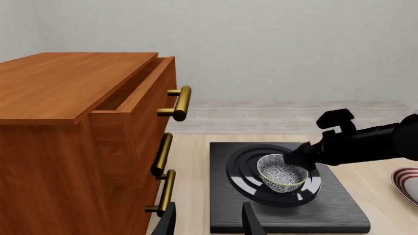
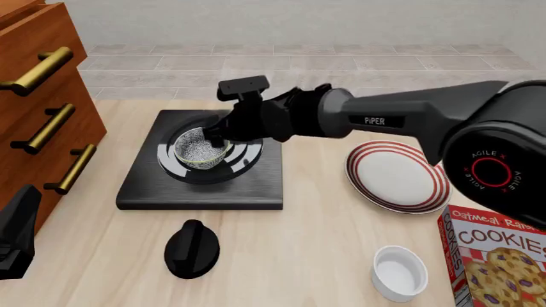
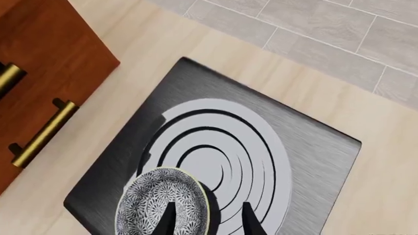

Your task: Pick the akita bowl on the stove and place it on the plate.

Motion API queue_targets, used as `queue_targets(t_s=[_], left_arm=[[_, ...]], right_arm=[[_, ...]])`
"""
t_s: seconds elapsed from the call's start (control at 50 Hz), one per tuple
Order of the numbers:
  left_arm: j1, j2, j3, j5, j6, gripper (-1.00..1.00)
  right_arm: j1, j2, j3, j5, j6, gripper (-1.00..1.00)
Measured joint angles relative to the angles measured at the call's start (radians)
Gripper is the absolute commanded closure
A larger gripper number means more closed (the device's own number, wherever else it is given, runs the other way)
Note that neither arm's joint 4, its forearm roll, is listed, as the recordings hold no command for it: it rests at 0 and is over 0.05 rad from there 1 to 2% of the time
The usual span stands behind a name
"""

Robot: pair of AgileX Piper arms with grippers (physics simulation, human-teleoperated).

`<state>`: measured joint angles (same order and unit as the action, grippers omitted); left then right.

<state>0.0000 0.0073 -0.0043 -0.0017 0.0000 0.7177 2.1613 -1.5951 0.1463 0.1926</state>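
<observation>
Couldn't see right tool tips properly, half-hidden behind akita bowl rim on stove; fingers apart, straddling rim.

1 akita bowl, 1 stove, 1 plate, 1 black knob, 1 white ramekin, 1 cookie box, 1 wooden dresser with 3 brass handles, 2 robot arms.

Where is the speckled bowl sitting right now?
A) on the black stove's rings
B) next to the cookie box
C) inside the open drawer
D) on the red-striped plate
A: the akita bowl rests on the stove, over its glossy rings, with the right hand at its rim; the plate holds nothing.
</observation>
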Motion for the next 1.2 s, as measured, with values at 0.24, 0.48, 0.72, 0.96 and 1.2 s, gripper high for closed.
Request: queue_targets(t_s=[0.24, 0.48, 0.72, 0.96, 1.2], left_arm=[[0.0, 0.0, 0.0, 0.0, 0.0, -1.0], [0.0, 0.0, 0.0, 0.0, 0.0, -1.0], [0.0, 0.0, 0.0, 0.0, 0.0, -1.0], [0.0, 0.0, 0.0, 0.0, 0.0, -1.0], [0.0, 0.0, 0.0, 0.0, 0.0, -1.0]], right_arm=[[0.004, 0.014, 0.013, -0.023, 0.013, -1.0], [0.004, 0.032, 0.02, -0.043, 0.024, -1.0], [0.003, 0.046, 0.021, -0.059, 0.035, -1.0], [0.003, 0.053, 0.019, -0.07, 0.043, -1.0], [0.004, 0.052, 0.028, -0.082, 0.05, 1.0]])
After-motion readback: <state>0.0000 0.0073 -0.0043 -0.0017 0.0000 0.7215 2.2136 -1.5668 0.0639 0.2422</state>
